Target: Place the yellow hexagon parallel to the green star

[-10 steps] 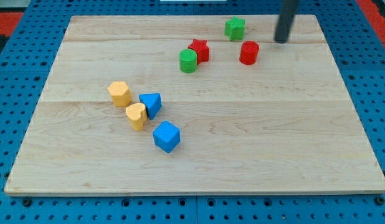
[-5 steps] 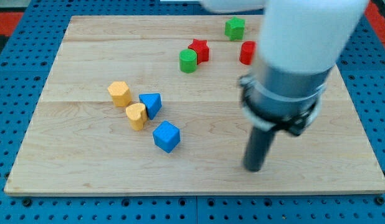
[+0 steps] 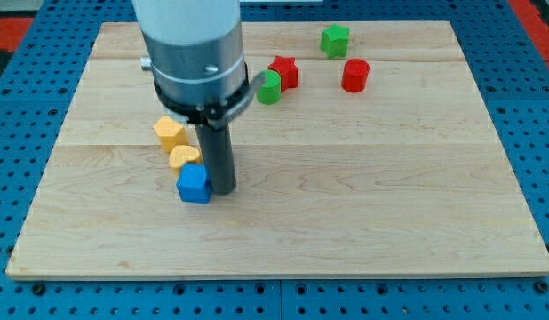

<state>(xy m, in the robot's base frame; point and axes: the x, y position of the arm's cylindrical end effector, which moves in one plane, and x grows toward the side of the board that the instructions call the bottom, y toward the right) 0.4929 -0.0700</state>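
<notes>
The blue cube has been pushed left; the yellow hexagon (image 3: 170,133) sits far down-left of the green star (image 3: 335,40), and the rod, which has no pincer to open or close, plants its tip (image 3: 223,189) beside the blue cube (image 3: 194,185), just below that hexagon.

Wooden board (image 3: 363,196) carrying yellow hexagon (image 3: 170,133), yellow heart (image 3: 183,157), blue cube (image 3: 194,185), green star (image 3: 335,40), red star (image 3: 284,70), green cylinder (image 3: 270,88) and red cylinder (image 3: 355,76)

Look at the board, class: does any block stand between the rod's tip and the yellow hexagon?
Yes. My tip sits beside the blue cube, and the yellow heart lies between there and the yellow hexagon further towards the view's top-left.
</notes>
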